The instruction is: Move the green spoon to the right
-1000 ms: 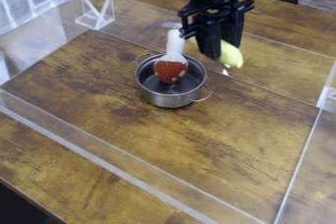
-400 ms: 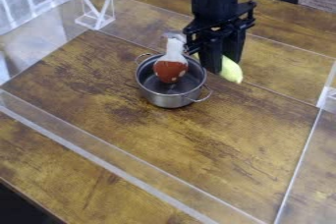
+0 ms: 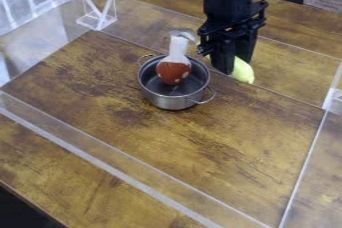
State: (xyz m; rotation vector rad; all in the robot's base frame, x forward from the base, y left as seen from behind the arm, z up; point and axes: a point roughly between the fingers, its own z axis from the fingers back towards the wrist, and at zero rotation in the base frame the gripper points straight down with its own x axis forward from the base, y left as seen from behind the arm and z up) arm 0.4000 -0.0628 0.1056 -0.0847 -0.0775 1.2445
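The green spoon (image 3: 242, 70) shows as a yellow-green handle end sticking out below the black gripper (image 3: 230, 54), to the right of the pot (image 3: 175, 82). The gripper points down and is shut on the spoon's handle. The spoon's silver bowl is in view to the left of the fingers. Whether the handle tip touches the wooden table (image 3: 160, 142) I cannot tell.
A white-handled utensil with a red end (image 3: 174, 62) leans in the small metal pot. A clear plastic stand (image 3: 96, 12) sits at the back left. Clear acrylic walls run along the table's edges, and a white object (image 3: 337, 97) sits at the right edge.
The gripper with the green spoon has shifted slightly right and down, away from the pot.
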